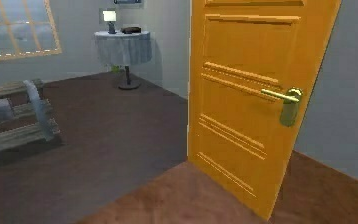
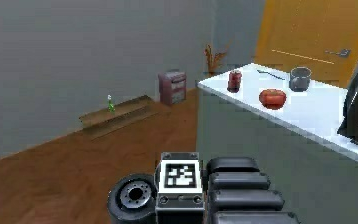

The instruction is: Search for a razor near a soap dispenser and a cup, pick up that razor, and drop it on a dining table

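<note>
- Orange panelled wooden door with a brass lever handle stands at the forward view's right. Past it, a small round table under a grey cloth stands by the far wall; it may be a dining table, though that is a guess.
- White-topped counter in the arm side view carries a red cylindrical can or cup, a red round fruit-like lump and a grey metal pot. Between can and pot lies a thin dark utensil.
- I cannot tell where the razor is: the thin utensil is too small to name, and nothing beside it reads as a soap dispenser.
- As a judgement, a razor is light, stiff and slim, with a slick handle and a sharp, fragile head; lying flat, it leaves little to get under. It is best taken across the middle of the handle, away from the head, with the fingers square to its length.
- Dark body of the gripper sits at the arm side view's bottom edge, right of a white square marker with black marks. Its far end is unclear, so I cannot tell whether the jaws are released or grasping anything.
</note>
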{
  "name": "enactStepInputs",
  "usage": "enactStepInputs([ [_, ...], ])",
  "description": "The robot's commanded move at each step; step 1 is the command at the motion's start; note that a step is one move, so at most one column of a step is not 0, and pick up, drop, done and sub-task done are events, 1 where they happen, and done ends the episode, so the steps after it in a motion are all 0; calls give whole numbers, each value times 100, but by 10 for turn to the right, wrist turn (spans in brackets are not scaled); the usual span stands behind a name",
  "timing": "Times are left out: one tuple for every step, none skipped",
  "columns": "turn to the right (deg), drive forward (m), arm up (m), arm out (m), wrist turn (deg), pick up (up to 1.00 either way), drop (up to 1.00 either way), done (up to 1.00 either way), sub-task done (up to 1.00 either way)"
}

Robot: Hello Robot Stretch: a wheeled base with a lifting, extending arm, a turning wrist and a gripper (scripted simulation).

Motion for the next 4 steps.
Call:
enactStepInputs([
  [-210,0,0,0,0,0,0,0,0],
  [0,100,0,0,0,0,0,0,0],
  [0,100,0,0,0,0,0,0,0],
  [0,40,0,0,0,0,0,0,0],
])
